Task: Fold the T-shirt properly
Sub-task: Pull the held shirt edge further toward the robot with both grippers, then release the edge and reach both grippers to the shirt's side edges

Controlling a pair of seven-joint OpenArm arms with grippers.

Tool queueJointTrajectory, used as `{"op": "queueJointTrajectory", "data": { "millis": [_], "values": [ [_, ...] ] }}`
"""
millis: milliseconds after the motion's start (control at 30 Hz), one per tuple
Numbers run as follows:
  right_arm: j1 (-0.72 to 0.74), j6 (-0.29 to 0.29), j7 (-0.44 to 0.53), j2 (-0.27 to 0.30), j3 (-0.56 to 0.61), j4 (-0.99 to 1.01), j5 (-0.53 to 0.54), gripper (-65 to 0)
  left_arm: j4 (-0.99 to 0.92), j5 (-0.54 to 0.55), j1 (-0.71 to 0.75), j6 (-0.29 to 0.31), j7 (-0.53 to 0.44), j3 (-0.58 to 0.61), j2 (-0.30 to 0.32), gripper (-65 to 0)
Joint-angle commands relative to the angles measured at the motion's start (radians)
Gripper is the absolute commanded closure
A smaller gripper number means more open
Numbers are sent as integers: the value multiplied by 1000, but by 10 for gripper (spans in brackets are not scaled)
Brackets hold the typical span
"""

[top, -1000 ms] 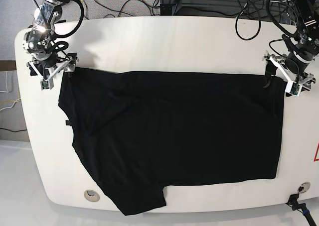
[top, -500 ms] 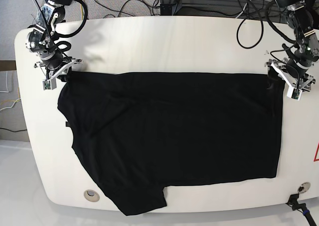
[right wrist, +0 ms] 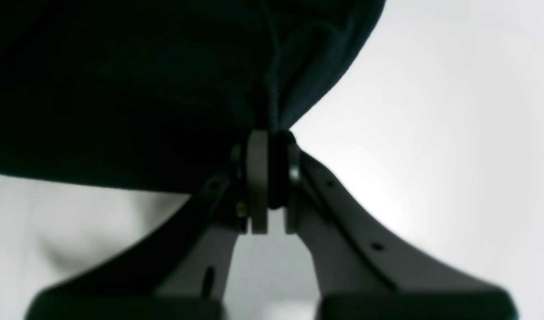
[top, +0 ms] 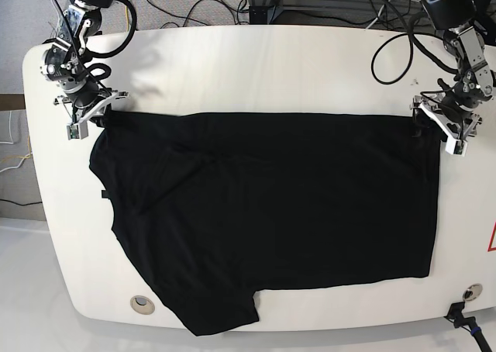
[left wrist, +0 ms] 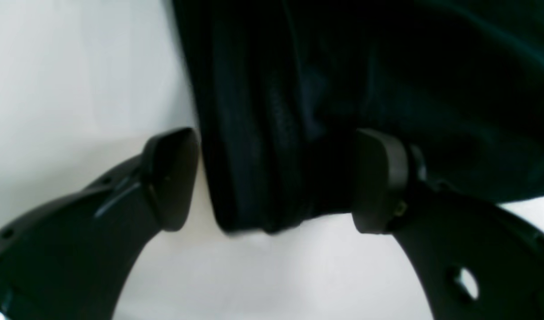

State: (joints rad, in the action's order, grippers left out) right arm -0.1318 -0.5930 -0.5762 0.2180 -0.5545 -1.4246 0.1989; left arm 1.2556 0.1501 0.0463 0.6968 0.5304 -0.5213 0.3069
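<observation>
The big plain black cloth T-shirt (top: 271, 212) lies spread flat on the white rounded desk (top: 256, 65). The right tool (right wrist: 269, 178) is pinched tight on a bunched corner of the shirt. The left tool (left wrist: 276, 178) is spread wide, with a fold of the shirt's edge between its two pads (left wrist: 172, 178), not squeezed.

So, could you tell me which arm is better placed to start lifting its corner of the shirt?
The right gripper: its jaws are pinched shut on the T-shirt. The left gripper is open, straddling a bunched edge.
</observation>
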Motion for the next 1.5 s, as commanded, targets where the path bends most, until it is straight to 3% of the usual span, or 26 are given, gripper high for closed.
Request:
{"op": "queueJointTrajectory", "data": {
  "millis": [0,33,67,200,233,567,767,1100,1133,1200,1300,1367,1400,1467],
  "values": [
    [-4,-3,-38,7,-2,-5,-23,0,11,-1,-4,1,-3,37,13,-487],
    [-4,-5,-38,5,-2,-6,-23,0,11,-1,-3,1,-3,39,13,-458],
    [-6,-5,-38,-6,-2,-8,-23,0,11,-1,-3,1,-3,39,13,-390],
    [-33,-5,-38,-22,-2,-12,-23,0,14,-1,0,1,-3,39,13,-10],
    [-41,-5,-38,-27,-2,-28,-23,0,16,1,19,1,-3,37,13,0],
    [-292,-3,-103,-113,-40,-267,-23,0,281,3,332,1,0,33,27,0],
    [-440,-3,-103,-111,-49,-351,-26,0,399,4,499,1,0,13,22,0],
    [-466,-3,-103,-101,-45,-365,-28,0,419,4,527,1,0,-61,22,0],
    [-466,-3,-103,-101,-45,-365,-28,-8,421,4,524,1,0,-61,24,0],
    [-464,-3,-103,-98,-46,-368,-25,-113,421,4,499,1,3,-61,24,-7],
    [-461,-3,-103,-84,-49,-387,-25,-279,418,4,487,1,4,-69,27,-287],
    [-458,-3,-103,-68,-49,-387,-23,-373,421,4,485,1,4,-104,42,-426],
    [-458,-3,-103,-67,-49,-397,-23,-405,419,4,484,1,4,-105,59,-468],
    [-458,-3,-103,-64,-49,-448,-23,-422,427,7,481,1,4,-109,85,-479]
  ]
}}
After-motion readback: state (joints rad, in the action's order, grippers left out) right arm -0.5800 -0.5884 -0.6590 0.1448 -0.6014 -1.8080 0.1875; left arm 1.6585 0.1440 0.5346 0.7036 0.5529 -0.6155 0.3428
